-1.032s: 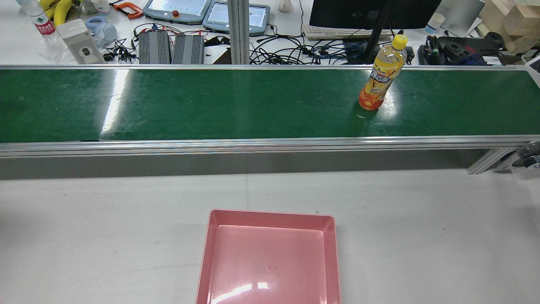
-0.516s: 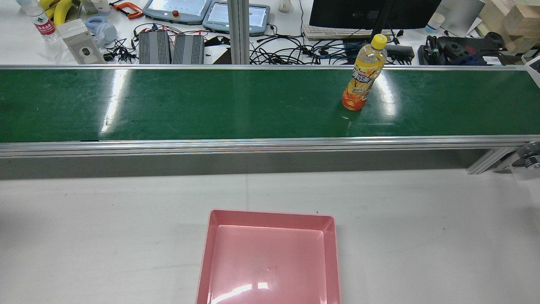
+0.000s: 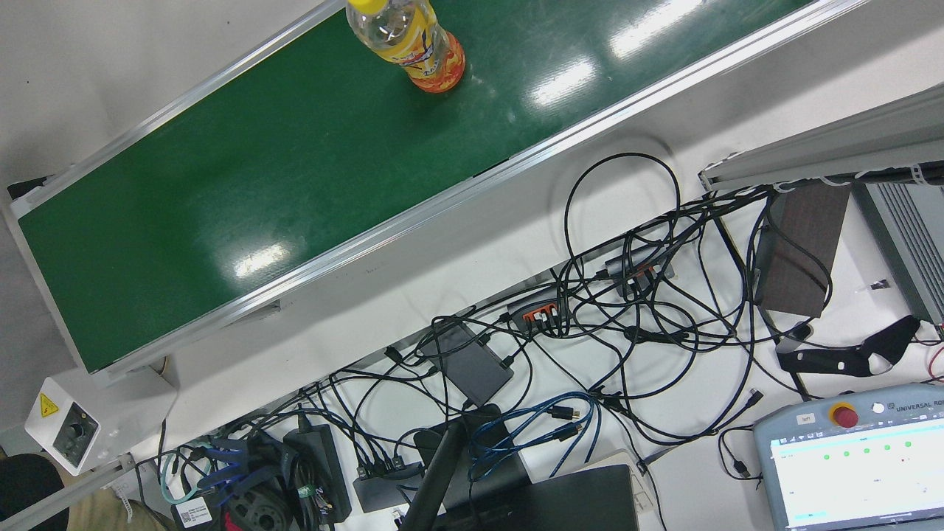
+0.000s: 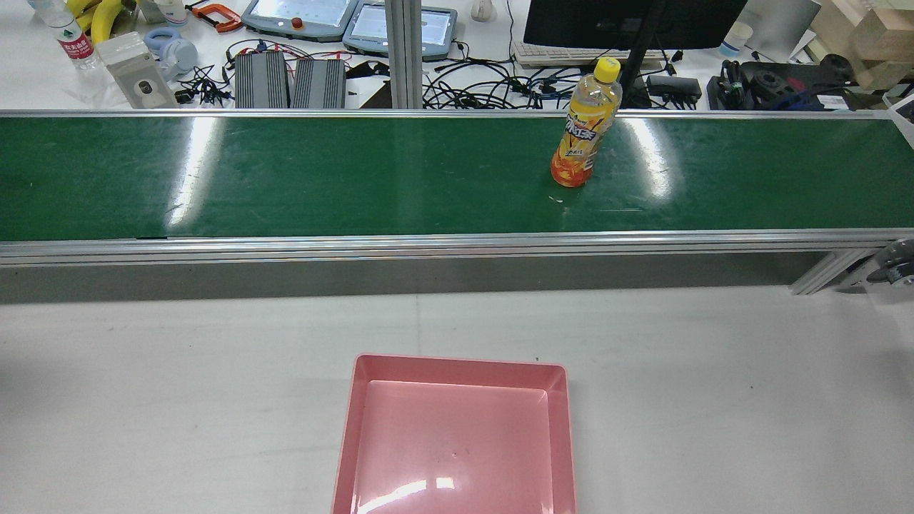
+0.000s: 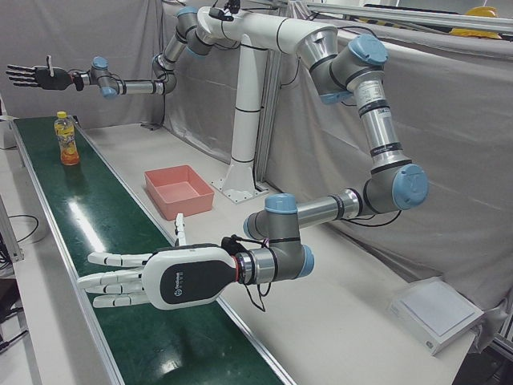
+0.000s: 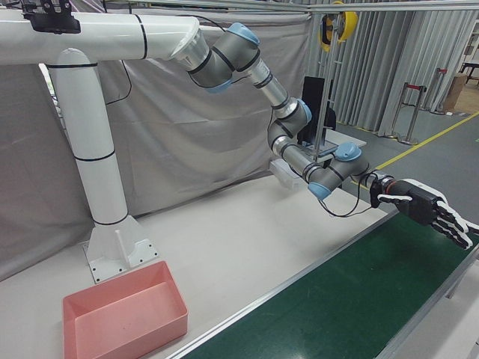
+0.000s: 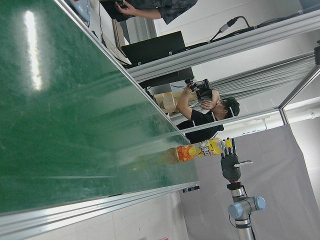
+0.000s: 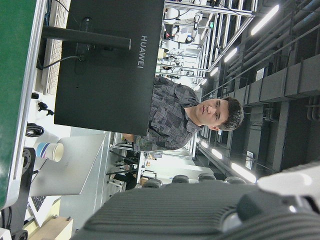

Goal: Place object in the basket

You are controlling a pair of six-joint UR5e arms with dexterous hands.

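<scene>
The bottle, orange drink with a yellow cap, stands upright on the green conveyor belt, towards the belt's far edge and right of centre in the rear view, touched by nothing. It shows again at the top of the front view and small at the far end of the belt in the left-front view. Near the robot's side, the pink basket sits on the white table, well apart from the bottle, with the belt's rail between them. Over to the hands: the left hand hovers flat above the near end of the belt in the left-front view, fingers spread and straight, holding nothing. The right hand hangs over the other end of the belt, dark fingers stretched out and apart, palm bare. Beyond the belt, a desk carries a monitor and a tangle of cables.
</scene>
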